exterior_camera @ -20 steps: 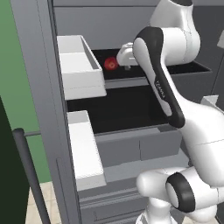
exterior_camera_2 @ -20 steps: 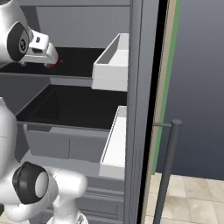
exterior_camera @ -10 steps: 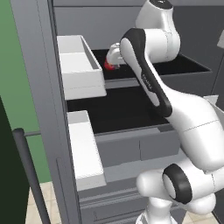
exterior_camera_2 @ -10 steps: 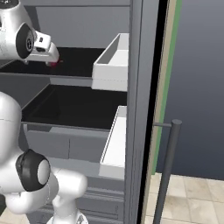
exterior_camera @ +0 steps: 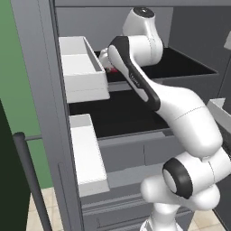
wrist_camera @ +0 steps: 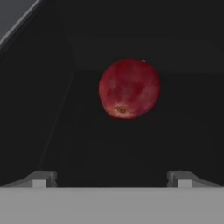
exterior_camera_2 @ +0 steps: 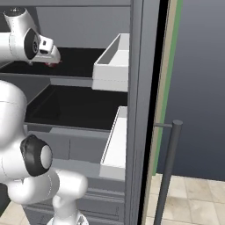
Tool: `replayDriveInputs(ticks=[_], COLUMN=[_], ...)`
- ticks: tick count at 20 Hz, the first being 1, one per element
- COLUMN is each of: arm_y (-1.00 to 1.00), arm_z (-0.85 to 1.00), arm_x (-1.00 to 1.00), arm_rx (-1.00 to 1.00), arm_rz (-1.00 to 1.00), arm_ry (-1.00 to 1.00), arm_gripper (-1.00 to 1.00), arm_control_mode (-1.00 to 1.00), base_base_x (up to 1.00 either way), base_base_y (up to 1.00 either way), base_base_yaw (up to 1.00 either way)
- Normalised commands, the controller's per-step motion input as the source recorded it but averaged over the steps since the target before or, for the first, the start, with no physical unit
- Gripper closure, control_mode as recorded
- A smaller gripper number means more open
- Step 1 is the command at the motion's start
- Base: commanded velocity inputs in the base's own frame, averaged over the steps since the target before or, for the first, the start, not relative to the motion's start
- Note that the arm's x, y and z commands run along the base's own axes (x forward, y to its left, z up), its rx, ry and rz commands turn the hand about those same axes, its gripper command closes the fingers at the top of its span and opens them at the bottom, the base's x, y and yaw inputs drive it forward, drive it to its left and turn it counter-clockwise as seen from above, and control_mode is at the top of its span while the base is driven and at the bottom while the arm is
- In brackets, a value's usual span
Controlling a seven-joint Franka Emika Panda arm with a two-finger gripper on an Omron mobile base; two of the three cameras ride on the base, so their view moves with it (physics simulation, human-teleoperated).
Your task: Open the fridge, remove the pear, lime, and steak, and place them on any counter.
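Fridge (exterior_camera: 36,90) stands open w/ dark interior shelves and white door bins (exterior_camera: 83,67) on the swung-out doors. White robot arm (exterior_camera: 149,85) reaches up and into the upper shelf (exterior_camera_2: 79,61).

Hand view: the gripper (wrist_camera: 111,179) has its fingers (wrist_camera: 41,178) spread wide apart, nothing between them. Pear (wrist_camera: 128,89), dark red and roundish, sits straight ahead of the fingers, centred on the gap between them, apart from both tips, not touched. It rests on the black shelf floor w/ its blossom end turned toward the camera.

Left base view: a sliver of the red pear (exterior_camera: 113,69) peeks out just beside the arm's wrist, on the upper shelf, next to the upper door bin. Right base view: the hand (exterior_camera_2: 46,50) points down toward the shelf w/ a bit of red (exterior_camera_2: 52,64) just under its tip.

Below the upper shelf is a second black shelf (exterior_camera: 117,115), then grey drawers (exterior_camera: 135,155). Long dark bar handle (exterior_camera_2: 169,171) shows on the right door, another (exterior_camera: 29,180) on the left door.
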Motion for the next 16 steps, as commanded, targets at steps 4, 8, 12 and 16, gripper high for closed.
replayDriveInputs(ticks=[4,8,12,16], arm_y=[0.00,0.01,0.00,0.03], arm_z=[-0.22,-0.04,0.00,-0.05], arm_x=[0.68,0.76,0.70,0.50], arm_rx=[0.00,0.00,0.00,0.00], arm_rz=[0.00,-0.01,-0.01,-0.02], arm_ry=[0.00,0.00,0.02,0.05], arm_gripper=[-1.00,-1.00,-1.00,-1.00], arm_control_mode=[-1.00,-1.00,-1.00,-1.00], base_base_x=[0.00,0.00,0.00,0.00], base_base_y=[0.00,0.00,0.00,0.00], base_base_yaw=[0.00,0.00,0.00,0.00])
